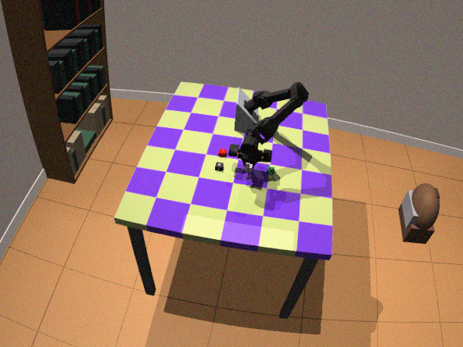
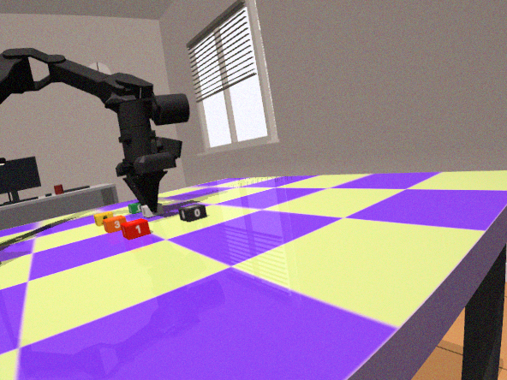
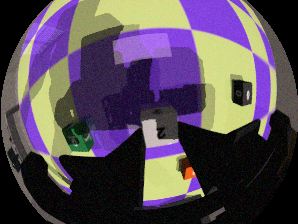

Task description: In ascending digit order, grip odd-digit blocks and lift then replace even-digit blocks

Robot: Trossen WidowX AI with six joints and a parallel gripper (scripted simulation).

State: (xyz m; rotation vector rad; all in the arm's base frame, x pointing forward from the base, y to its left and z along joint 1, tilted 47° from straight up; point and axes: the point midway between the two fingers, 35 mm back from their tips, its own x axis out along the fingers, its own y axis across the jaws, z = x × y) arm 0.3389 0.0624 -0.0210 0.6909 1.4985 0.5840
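Observation:
My gripper is shut on the white block, which shows a 2. The block is at about table height; I cannot tell if there is a small gap below it. The black block shows 0. The red block shows 1. The orange block shows 3; the arm hides it in the top view. The yellow block and the green block have digits I cannot read clearly.
The blocks stand close together on the checkered table. The green block is on one side of my fingers and the black block on the other; the orange block is close by one finger. A grey panel stands by the arm's base.

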